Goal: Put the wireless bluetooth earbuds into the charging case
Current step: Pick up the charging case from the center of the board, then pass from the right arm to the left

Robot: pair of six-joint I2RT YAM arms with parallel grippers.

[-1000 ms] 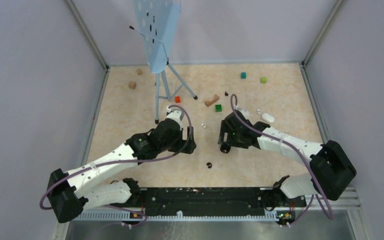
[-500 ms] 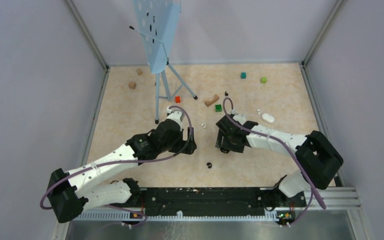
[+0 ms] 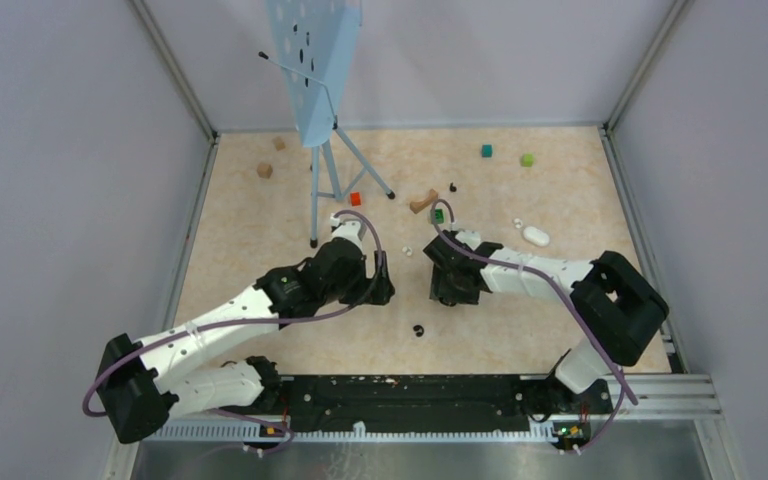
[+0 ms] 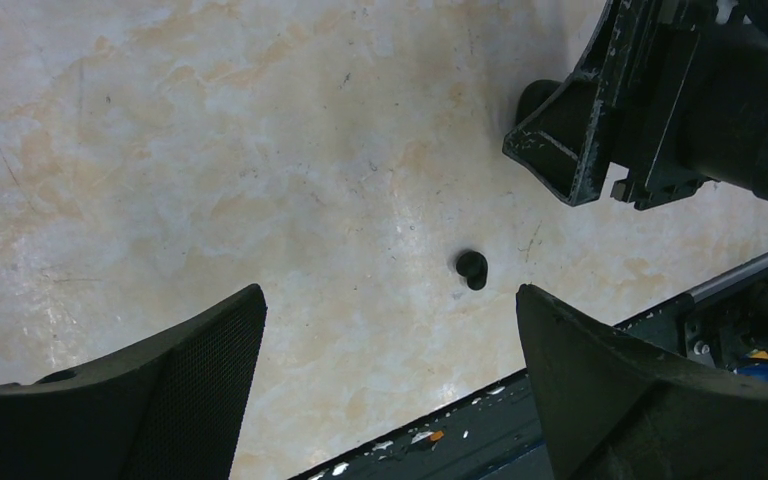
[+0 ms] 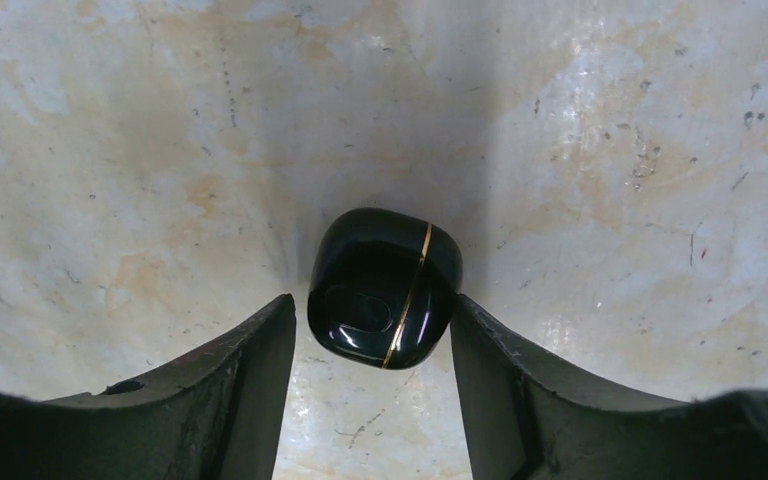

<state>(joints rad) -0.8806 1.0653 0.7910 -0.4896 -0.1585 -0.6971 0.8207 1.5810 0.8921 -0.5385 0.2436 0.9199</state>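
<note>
Right arm reaches left across the table [image 3: 260, 250] toward its middle, wrist pitched steeply down, my right gripper [image 5: 371, 305] low over the surface. Its fingers [image 5: 230, 390] flank the black charging case [image 5: 385, 288], which lies on the table. The right pad is touching and there is a thin gap on the left, so it is not clamped. Left arm stretches forward and to the right, with my left gripper [image 4: 388, 300] spread wide and hovering. A black earbud [image 4: 472, 269] lies loose on the table just ahead of it.

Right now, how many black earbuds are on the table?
2. One black earbud lies front and centre; another sits farther back, just right of the wooden piece. More may be hidden.
</note>
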